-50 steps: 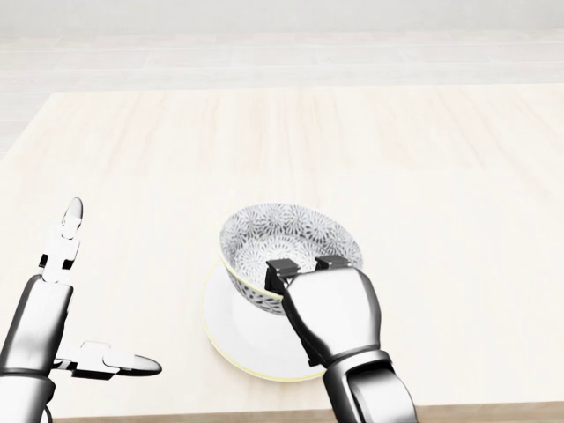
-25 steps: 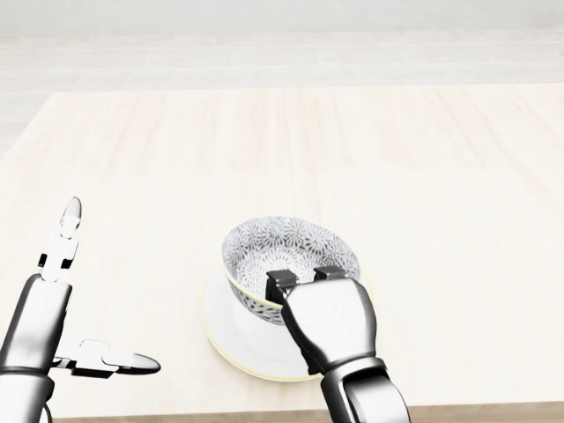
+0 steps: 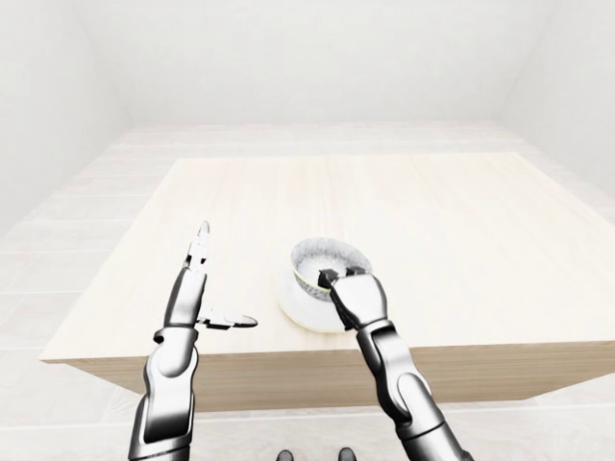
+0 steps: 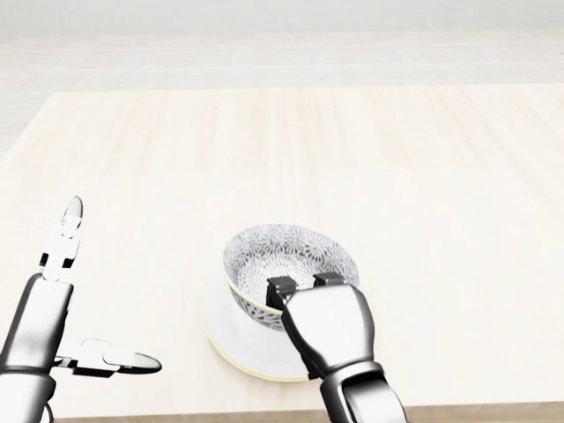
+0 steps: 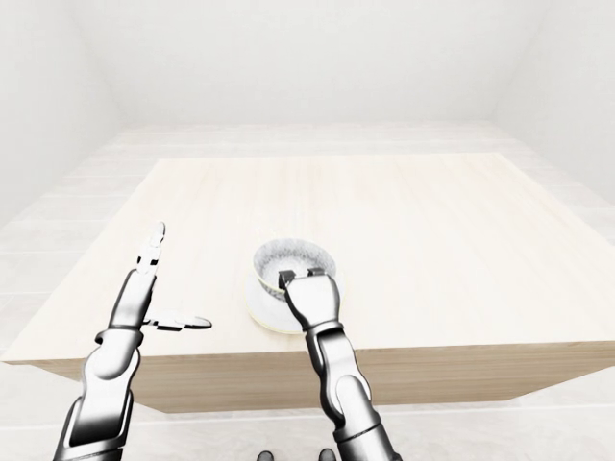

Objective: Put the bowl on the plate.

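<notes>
The right robot hand (image 4: 328, 330) has its fingers curled shut on the bowl (image 4: 286, 256). The dark fingertips (image 4: 280, 286) hook over the rim nearest the palm and dip just inside. Any finger on the bowl's outer wall is hidden under the palm, so how firm the pinch is cannot be told. The patterned bowl stands just beyond the fingertips, above the white plate (image 4: 231, 339), which spreads out under the hand and to its left, close to the desk (image 4: 397, 159) edge. The bowl looks low and roughly centred on the plate, but none of the views shows whether its foot is touching. The step in hand appears to be seating and letting go. It would go best with the wrist held level, so the rim does not tip toward the palm, and with the last of the descent taken straight down, not sideways, since a sliding foot could push the plate toward the nearby edge. The fingers should open only once the bowl bears its own weight. They should then rise up and out over the rim before the hand pulls away, so they do not drag the bowl off centre. The left robot hand (image 4: 42, 322) hangs well off to the left, fingers spread and holding nothing, and need not take part.
</notes>
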Tool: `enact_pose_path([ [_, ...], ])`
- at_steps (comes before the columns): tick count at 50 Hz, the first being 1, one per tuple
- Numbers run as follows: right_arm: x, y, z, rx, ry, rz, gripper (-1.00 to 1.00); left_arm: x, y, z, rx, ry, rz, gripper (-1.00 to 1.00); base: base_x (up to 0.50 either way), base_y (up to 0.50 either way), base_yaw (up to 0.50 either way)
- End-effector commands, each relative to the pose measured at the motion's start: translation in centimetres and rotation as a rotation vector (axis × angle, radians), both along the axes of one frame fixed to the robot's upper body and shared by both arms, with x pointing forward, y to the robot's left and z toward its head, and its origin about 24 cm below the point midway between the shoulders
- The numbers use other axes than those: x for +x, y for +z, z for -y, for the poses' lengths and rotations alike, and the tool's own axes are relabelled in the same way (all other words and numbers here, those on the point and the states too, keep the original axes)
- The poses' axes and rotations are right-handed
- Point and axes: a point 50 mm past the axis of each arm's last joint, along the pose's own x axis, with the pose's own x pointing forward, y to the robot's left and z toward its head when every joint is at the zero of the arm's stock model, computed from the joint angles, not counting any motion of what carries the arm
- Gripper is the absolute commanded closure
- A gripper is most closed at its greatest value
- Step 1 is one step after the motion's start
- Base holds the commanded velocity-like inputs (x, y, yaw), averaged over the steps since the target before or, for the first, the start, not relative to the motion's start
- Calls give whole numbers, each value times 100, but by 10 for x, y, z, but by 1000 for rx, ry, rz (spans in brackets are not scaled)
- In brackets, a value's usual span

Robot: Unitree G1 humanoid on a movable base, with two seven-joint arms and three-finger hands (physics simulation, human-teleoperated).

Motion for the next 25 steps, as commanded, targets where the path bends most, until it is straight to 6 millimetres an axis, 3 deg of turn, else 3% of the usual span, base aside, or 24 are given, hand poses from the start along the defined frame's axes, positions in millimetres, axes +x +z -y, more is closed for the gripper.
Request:
enact_pose_path([
  [1,0,1,-1,26,4,20,54,0,1,1,2,0,1,-100,0,0,0],
  [25,-1,-4,-2,15,4,11,52,0,0,0,0,-1,2,-100,0,0,0],
])
